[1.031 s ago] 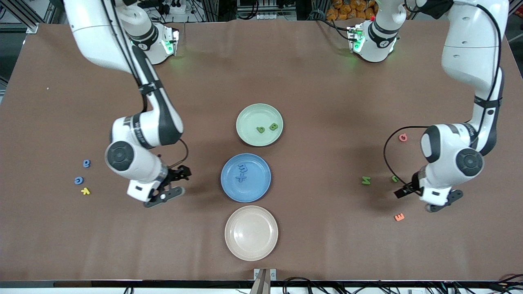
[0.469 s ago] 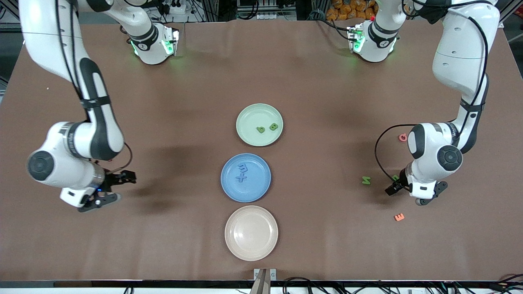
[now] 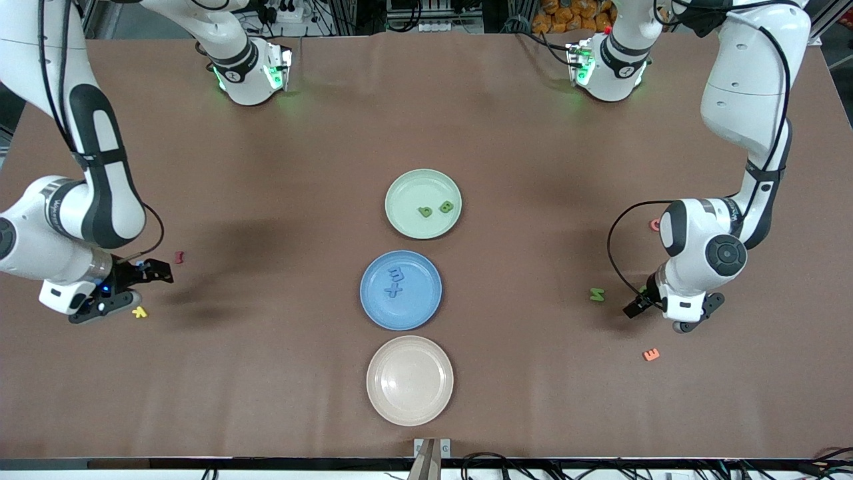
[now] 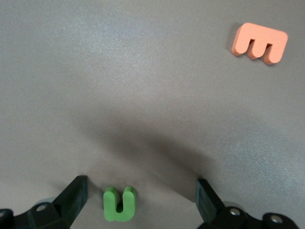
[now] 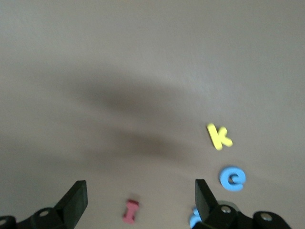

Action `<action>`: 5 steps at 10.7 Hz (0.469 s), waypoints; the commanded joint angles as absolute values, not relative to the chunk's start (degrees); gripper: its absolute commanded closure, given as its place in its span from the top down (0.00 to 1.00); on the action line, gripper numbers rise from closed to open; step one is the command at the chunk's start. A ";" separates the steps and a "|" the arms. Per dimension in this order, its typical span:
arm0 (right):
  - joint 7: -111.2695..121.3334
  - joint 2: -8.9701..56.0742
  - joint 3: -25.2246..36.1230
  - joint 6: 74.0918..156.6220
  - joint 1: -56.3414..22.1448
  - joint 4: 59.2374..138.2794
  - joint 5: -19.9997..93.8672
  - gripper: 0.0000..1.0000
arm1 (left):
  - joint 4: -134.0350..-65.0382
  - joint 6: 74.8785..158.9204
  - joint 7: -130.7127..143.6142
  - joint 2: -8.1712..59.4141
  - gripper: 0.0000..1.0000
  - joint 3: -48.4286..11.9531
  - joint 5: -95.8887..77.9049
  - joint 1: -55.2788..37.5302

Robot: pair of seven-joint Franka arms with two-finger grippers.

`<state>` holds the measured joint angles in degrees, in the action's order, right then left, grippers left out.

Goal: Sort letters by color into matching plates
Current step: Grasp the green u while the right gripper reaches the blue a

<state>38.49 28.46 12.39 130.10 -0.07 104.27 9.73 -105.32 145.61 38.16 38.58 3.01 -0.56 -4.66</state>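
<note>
Left wrist view: green letter (image 4: 119, 204) between open left claw (image 4: 141, 198) fingers.

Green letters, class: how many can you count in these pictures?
4. Two lie in the pale green plate: and. One lies toward the left arm's end; another is between the left claw's fingers.

Letters (image 3: 597, 294) scattered; plates (image 3: 423, 203) partly filled.

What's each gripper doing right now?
Left gripper: jaws open, empty, over a green letter.
Right gripper: jaws open, empty, above a red letter.
</note>
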 commanded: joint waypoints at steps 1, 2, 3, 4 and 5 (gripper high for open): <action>44.55 23.03 11.34 132.53 5.87 113.01 8.96 1.00 | -108.72 146.34 40.17 37.01 1.00 3.08 0.79 -4.92; 46.13 23.11 11.25 135.76 7.28 115.29 8.96 1.00 | -108.81 146.34 40.08 36.91 1.00 3.08 0.79 -4.92; 46.66 23.20 11.25 138.31 8.69 116.88 9.14 1.00 | -108.81 146.34 40.17 36.83 1.00 3.08 0.88 -4.92; 46.67 23.46 11.25 139.04 9.75 117.42 9.23 1.00 | -108.90 146.34 40.08 36.83 1.00 3.08 0.88 -4.83; 46.58 23.55 11.25 139.74 10.54 117.94 9.40 1.00 | -108.90 146.34 40.08 36.83 1.00 3.08 0.88 -4.83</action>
<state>45.87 25.67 12.36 137.53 8.11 114.43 9.73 -106.49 145.77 38.31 37.85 3.00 -0.56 -4.68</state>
